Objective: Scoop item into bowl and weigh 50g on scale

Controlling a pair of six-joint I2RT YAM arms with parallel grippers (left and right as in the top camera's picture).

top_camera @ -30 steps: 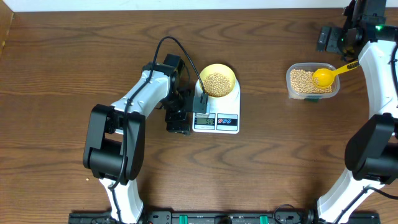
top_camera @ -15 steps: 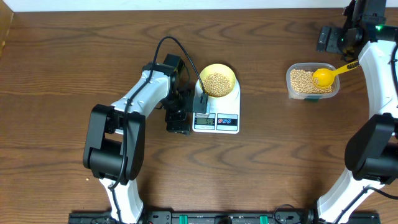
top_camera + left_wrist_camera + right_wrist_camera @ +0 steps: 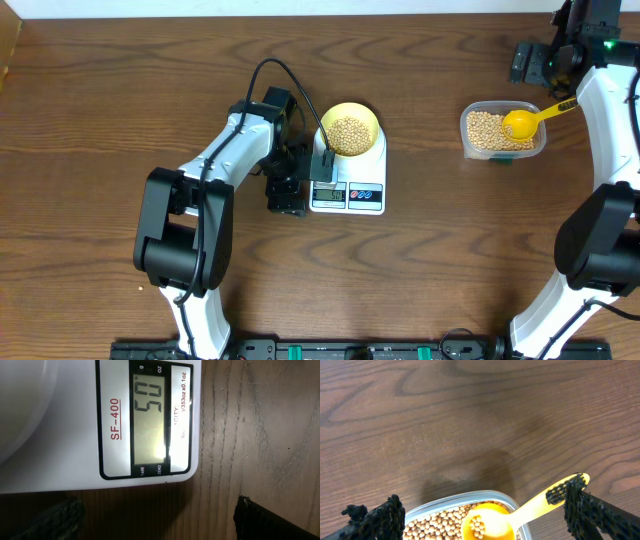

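Overhead view, wooden table [image 3: 120, 80]. White scale [image 3: 347, 180] near the middle of the table, a little toward the far edge, with display [image 3: 150, 420] and round buttons along its near side. Pale-yellow bowl [image 3: 372, 118] upright on the far half of the scale's platform, filled with a heap of tan grains [image 3: 348, 134]. Clear container [image 3: 466, 135] toward the far right corner, well apart from the scale, holding more of the same grains. Yellow scoop [image 3: 520, 124] lying in the container, handle slanting out over its right rim, a few grains in its cup. Left gripper [image 3: 287, 195] just beside the scale's left edge, level with the display. Left wrist view: display reading 50, "SF-400" printed beside it, black fingers [image 3: 57, 520] spread wide to either side, nothing between them. Right wrist view: right gripper [image 3: 485, 510] above the container's far edge, fingers [image 3: 375, 520] spread wide, pinching nothing. Tip of the scoop's handle overlapping one fingertip there, contact impossible to tell.
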